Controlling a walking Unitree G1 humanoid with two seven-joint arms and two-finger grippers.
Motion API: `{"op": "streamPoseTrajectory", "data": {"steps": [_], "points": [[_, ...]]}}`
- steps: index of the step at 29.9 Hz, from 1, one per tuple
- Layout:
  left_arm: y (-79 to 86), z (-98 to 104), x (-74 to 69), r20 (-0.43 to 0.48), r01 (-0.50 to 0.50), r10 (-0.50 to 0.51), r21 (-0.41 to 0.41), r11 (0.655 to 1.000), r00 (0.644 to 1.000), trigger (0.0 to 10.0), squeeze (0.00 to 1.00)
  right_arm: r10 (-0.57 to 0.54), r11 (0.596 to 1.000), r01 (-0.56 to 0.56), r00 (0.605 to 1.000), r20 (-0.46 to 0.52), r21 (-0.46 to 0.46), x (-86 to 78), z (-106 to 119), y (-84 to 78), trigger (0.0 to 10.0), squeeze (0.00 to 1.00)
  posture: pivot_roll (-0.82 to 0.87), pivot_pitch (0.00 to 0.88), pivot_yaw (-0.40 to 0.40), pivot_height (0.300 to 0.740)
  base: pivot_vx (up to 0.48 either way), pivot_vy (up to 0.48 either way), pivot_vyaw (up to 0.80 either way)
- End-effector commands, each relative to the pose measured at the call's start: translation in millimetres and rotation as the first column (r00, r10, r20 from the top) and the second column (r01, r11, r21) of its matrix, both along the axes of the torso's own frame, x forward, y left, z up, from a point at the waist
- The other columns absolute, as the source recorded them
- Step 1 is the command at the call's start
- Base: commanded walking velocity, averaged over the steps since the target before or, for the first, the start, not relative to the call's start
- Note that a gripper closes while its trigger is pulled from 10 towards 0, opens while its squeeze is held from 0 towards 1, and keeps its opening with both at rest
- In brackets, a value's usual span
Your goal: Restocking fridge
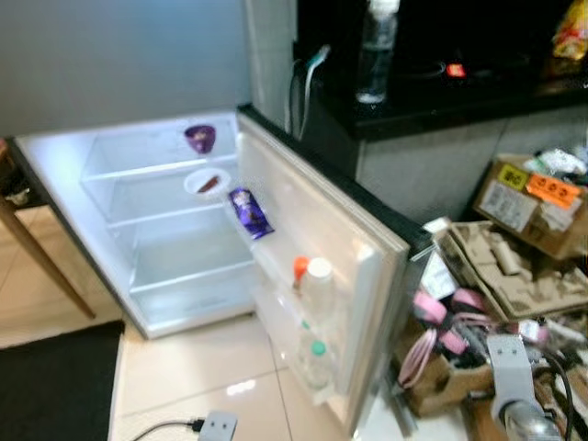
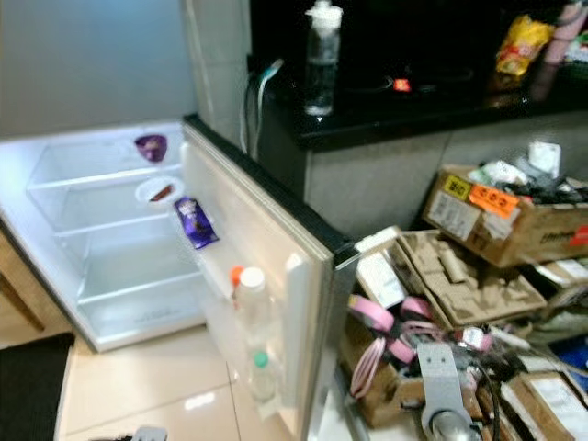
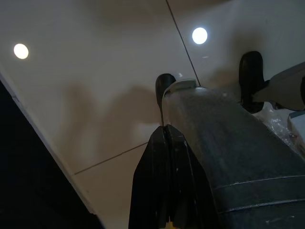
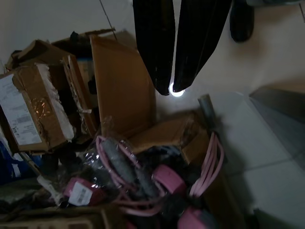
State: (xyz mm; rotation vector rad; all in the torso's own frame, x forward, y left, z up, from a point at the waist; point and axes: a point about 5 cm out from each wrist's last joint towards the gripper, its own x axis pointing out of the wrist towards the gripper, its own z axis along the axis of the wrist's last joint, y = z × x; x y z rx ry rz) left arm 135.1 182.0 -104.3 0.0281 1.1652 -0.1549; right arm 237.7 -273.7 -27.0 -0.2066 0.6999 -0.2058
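Note:
A grey fridge (image 1: pixel 165 276) stands on the floor, lit inside, with its door (image 1: pixel 312 211) swung wide open toward me. A purple bowl (image 1: pixel 200 138) is on the top shelf and a white dish (image 1: pixel 208 183) with something brown is on the shelf below. The door racks hold a purple snack packet (image 1: pixel 248 212), a white-capped bottle (image 1: pixel 319 287), an orange-capped one (image 1: pixel 300 268) and a green-capped bottle (image 1: pixel 317 358). My left gripper (image 3: pixel 164 130) hangs shut over the tiled floor. My right gripper (image 4: pixel 173 88) hangs shut above the clutter, and its silver arm (image 1: pixel 510 386) shows at the lower right.
A black counter (image 1: pixel 459 96) behind the door carries a clear water bottle (image 1: pixel 377 50) and a yellow snack bag (image 2: pixel 519 41). Cardboard boxes (image 1: pixel 528 207) and pink cables (image 1: pixel 432 331) crowd the floor on the right. A black mat (image 1: pixel 55 386) and a wooden leg (image 1: pixel 41 257) lie to the left, and part of my left arm with its cable shows at the bottom.

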Motion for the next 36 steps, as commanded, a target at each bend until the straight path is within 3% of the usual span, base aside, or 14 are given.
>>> {"op": "streamPoseTrajectory", "data": {"steps": [1,2,3,4,10,13,15,16,17,19,25,28,36], "points": [[2.0,-0.8,-2.7,-0.013,-0.003,0.003,0.005,1.0,1.0,10.0,0.0,0.021,0.999,-0.022,0.999,0.04,0.032,7.5,3.8,6.5,10.0,0.0,-0.08,0.0,-0.008,0.74,0.0,0.0,0.0],[2.1,-0.8,-2.6,-0.014,-0.005,0.005,0.005,1.0,1.0,10.0,0.0,0.049,0.993,-0.061,0.992,0.116,0.098,21.7,13.4,14.6,10.0,0.0,-0.08,0.0,-0.008,0.74,0.0,0.0,0.0],[2.1,-0.8,-2.6,-0.014,-0.005,0.005,0.005,1.0,1.0,10.0,0.0,0.049,0.993,-0.061,0.992,0.116,0.098,21.7,13.4,14.6,10.0,0.0,-0.08,0.0,-0.008,0.74,0.0,0.0,0.0],[2.2,-0.7,-2.5,-0.014,-0.005,0.005,0.005,1.0,1.0,10.0,0.0,0.061,0.986,-0.086,0.983,0.173,0.144,31.9,21.4,19.8,10.0,0.0,-0.08,0.0,-0.006,0.74,0.0,0.0,0.0],[2.4,-0.6,-2.3,-0.016,-0.002,0.002,0.004,1.0,1.0,10.0,0.0,0.09,0.956,-0.167,0.95,0.3,0.243,53.5,40.9,31.9,10.0,0.0,-0.08,0.0,-0.006,0.74,0.0,0.0,0.0],[2.3,-0.5,-2.2,-0.017,-0.004,0.004,-0.003,1.0,1.0,10.0,0.0,0.147,0.905,-0.288,0.902,0.405,0.313,70.7,58.5,47.9,10.0,0.0,-0.08,0.0,-0.005,0.74,0.0,0.0,0.0],[2.3,-0.5,-2.2,-0.017,-0.004,0.004,-0.003,1.0,1.0,10.0,0.0,0.147,0.905,-0.288,0.902,0.405,0.313,70.7,58.5,47.9,10.0,0.0,-0.08,0.0,-0.005,0.74,0.0,0.0,0.0],[2.5,-0.5,-2.1,-0.016,-0.005,0.005,-0.003,1.0,1.0,10.0,0.0,0.175,0.874,-0.347,0.878,0.445,0.34,76.0,64.7,55.3,10.0,0.0,-0.08,0.0,-0.005,0.74,0.0,0.0,0.0],[2.5,-0.5,-2.1,-0.016,-0.005,0.005,-0.003,1.0,1.0,10.0,0.0,0.175,0.874,-0.347,0.878,0.445,0.34,76.0,64.7,55.3,10.0,0.0,-0.08,0.0,-0.005,0.74,0.0,0.0,0.0],[3.0,-0.3,-1.8,-0.013,-0.012,0.012,0.0,1.0,1.0,10.0,0.0,0.233,0.812,-0.457,0.825,0.514,0.364,83.6,76.1,67.6,10.0,0.0,-0.08,0.0,-0.003,0.74,0.0,0.0,0.0],[3.2,-0.2,-1.5,-0.01,-0.018,0.018,0.0,1.0,1.0,10.0,0.0,0.289,0.774,-0.534,0.776,0.561,0.34,88.0,85.3,74.3,10.0,0.0,-0.08,0.0,0.0,0.74,0.0,0.0,0.0],[3.1,-0.3,-1.6,-0.01,-0.02,0.02,-0.002,1.0,1.0,10.0,0.0,0.307,0.721,-0.589,0.743,0.595,0.364,87.2,88.1,78.0,10.0,0.0,-0.08,0.0,0.0,0.74,0.0,0.0,0.47],[2.5,-0.3,-1.7,-0.01,-0.024,0.024,-0.009,1.0,1.0,10.0,0.0,0.374,0.664,-0.649,0.718,0.587,0.371,82.4,84.1,83.4,10.0,0.0,-0.08,0.0,-0.004,0.74,0.0,0.0,0.8]]}}
